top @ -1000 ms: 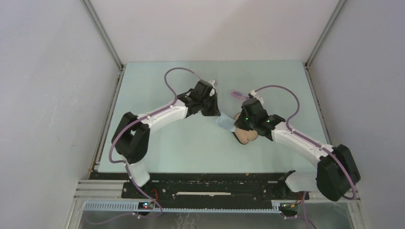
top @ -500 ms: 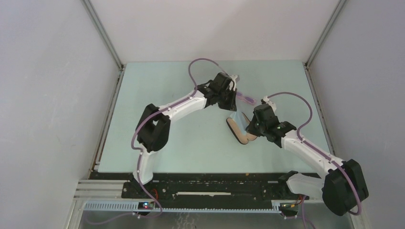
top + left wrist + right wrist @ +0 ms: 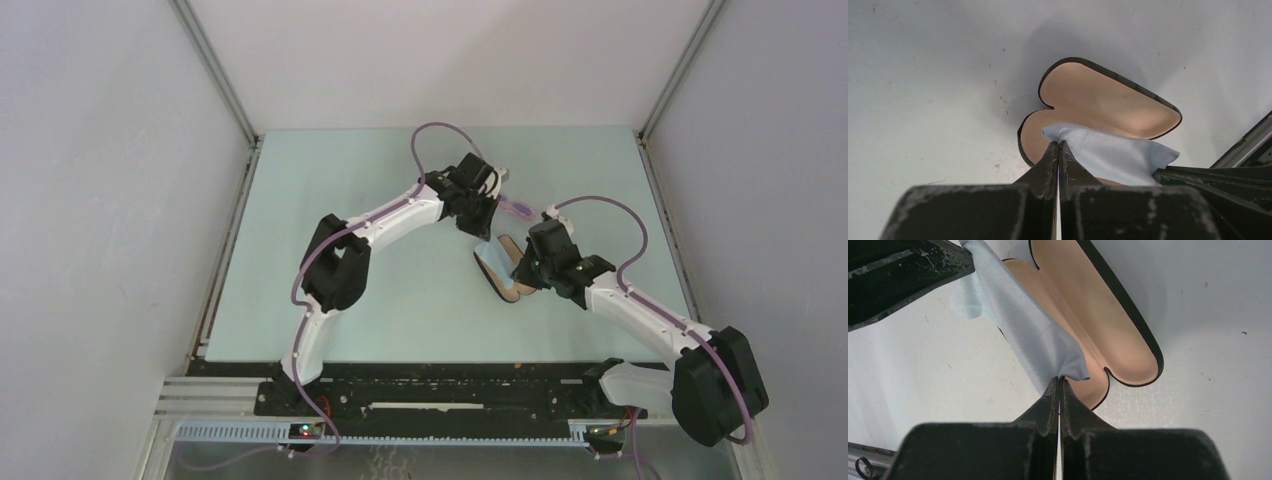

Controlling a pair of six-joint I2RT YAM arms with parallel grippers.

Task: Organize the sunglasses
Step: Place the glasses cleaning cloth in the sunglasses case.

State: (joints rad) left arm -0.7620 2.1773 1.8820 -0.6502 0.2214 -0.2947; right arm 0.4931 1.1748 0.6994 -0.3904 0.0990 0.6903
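Note:
The black case lies open on the table and shows its tan lining; it also shows in the right wrist view and the top view. A light blue cloth hangs stretched over the case between both grippers. My left gripper is shut on one corner of it. My right gripper is shut on the opposite corner of the cloth. The pink-purple sunglasses lie on the table just behind the grippers, mostly hidden by my left wrist.
The table is pale green with white walls on the left, right and back. A metal rail runs along the near edge. Both arms meet right of the table's middle, their purple cables looping above them.
My left gripper has swung to the right with its cloth corner, and my right gripper has drawn back a little. The cloth now hangs over the open case.

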